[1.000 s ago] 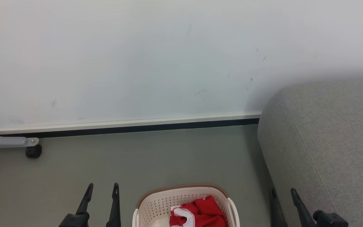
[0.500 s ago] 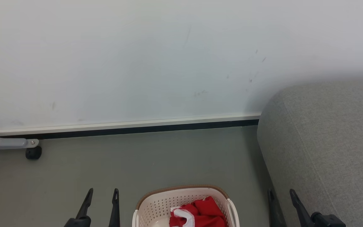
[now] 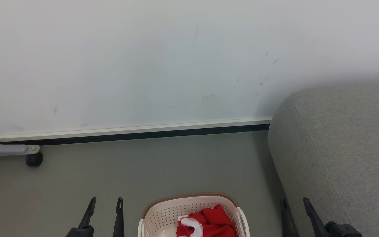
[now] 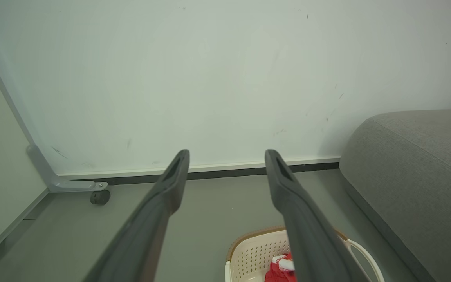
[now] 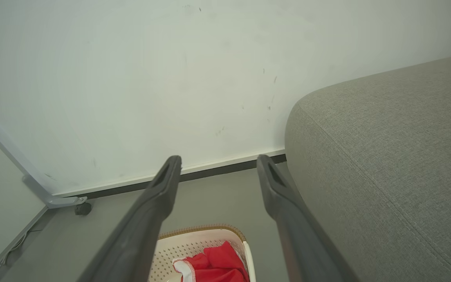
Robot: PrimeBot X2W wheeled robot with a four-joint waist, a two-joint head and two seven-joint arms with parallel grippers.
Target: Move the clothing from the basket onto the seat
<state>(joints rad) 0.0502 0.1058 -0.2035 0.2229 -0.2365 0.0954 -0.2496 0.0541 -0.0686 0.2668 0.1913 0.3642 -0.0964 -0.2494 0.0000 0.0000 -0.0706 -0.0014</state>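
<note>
The basket (image 3: 189, 197) stands on the floor (image 3: 160, 164) at the bottom of the head view, just beside the seat (image 3: 341, 148), which rises on the right. That closeness looks deliberate to me, since it makes the carry from one to the other short. The clothing (image 3: 214, 220) lies crumpled inside the basket toward its right side, red with a white-trimmed edge turned up (how many garments make up the heap I cannot tell). With the clothing in the basket and neither arm holding any, I judge the task to be at its very start.

The left jaws hang to the left of the basket, their fingers (image 3: 89, 210) spread wide and empty, pointing toward the wall (image 3: 143, 65). The left wrist view shows the same broad gap, with the basket low and to the right. The right jaws are likewise parted and empty, their fingers (image 3: 309, 212) against the seat's side, between basket and seat in the head view. Flanking the basket, apart from it, reads as a ready pose, so that either arm can drop in.

The right arm seems better placed, as both the heap and the seat lie on its side. Soft cloth will sag and trail when lifted, so it could catch on the rim or the loop handle (image 3: 242, 217)
</note>
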